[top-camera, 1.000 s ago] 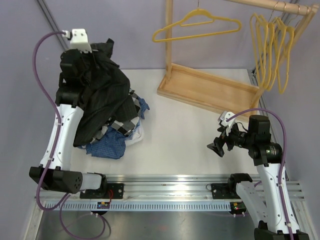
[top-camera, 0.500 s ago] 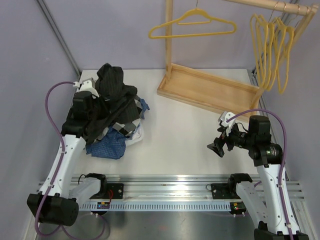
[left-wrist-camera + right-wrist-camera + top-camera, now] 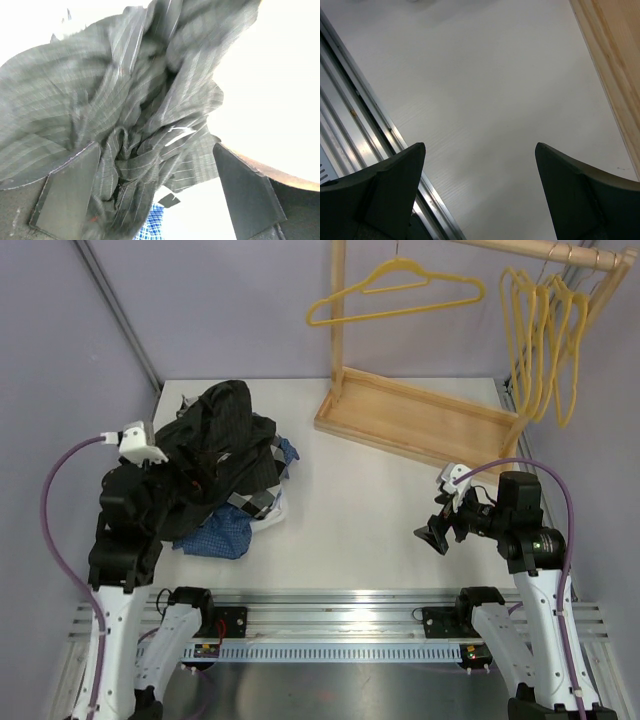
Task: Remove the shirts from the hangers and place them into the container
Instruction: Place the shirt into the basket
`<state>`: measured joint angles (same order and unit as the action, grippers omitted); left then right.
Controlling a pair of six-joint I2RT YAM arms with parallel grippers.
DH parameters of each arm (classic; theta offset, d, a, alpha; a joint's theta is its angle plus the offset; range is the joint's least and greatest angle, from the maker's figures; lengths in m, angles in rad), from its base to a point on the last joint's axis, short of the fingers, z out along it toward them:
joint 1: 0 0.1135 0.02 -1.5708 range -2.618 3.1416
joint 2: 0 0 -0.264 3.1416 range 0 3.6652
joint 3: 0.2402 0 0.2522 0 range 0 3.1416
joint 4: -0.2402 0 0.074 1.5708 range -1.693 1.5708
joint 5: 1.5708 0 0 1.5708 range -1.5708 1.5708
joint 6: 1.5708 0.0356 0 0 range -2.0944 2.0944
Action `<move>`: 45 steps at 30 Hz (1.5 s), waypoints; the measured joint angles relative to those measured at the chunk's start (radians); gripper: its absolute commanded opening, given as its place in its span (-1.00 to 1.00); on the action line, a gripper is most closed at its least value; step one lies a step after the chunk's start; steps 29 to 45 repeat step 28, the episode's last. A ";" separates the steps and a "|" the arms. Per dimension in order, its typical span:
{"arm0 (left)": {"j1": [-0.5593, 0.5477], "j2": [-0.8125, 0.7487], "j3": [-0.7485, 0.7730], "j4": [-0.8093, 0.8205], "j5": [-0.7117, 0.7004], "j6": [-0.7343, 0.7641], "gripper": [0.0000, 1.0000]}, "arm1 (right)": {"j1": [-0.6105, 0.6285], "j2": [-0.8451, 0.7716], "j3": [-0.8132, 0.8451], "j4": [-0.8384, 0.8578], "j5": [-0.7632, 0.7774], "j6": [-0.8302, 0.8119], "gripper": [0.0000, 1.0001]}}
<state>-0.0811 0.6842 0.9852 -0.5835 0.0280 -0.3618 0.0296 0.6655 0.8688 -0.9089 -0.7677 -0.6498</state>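
while the left tool (image 3: 155,146) gapes wide, gripping nothing, the black pinstriped shirt (image 3: 125,85) lies bunched just ahead.

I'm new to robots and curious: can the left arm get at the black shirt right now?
Likely yes: its open end effector is right at the black shirt, cloth between the jaws and nothing in the way.

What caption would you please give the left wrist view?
Open left gripper facing the crumpled black pinstriped shirt.
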 measured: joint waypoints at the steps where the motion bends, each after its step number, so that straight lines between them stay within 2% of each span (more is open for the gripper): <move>1: 0.001 -0.035 0.011 0.002 -0.003 0.009 0.98 | 0.000 0.000 0.000 0.001 0.000 0.003 0.99; 7: 0.001 -0.176 0.027 0.003 0.023 0.055 0.98 | 0.000 0.033 0.015 0.004 0.035 0.080 0.99; 13: 0.002 -0.318 -0.049 -0.010 0.142 0.089 0.98 | -0.002 0.116 0.126 0.039 0.206 0.309 0.99; 18: 0.002 -0.380 -0.068 -0.041 0.164 0.111 0.98 | -0.005 0.080 0.149 0.114 0.360 0.491 0.99; 23: 0.002 -0.385 -0.082 -0.064 0.167 0.127 0.98 | -0.005 0.048 0.168 0.152 0.481 0.605 0.99; 28: 0.002 -0.386 -0.098 -0.081 0.167 0.142 0.98 | -0.005 0.046 0.176 0.173 0.542 0.652 0.99; 45: 0.002 -0.386 -0.098 -0.081 0.167 0.142 0.98 | -0.005 0.046 0.176 0.173 0.542 0.652 0.99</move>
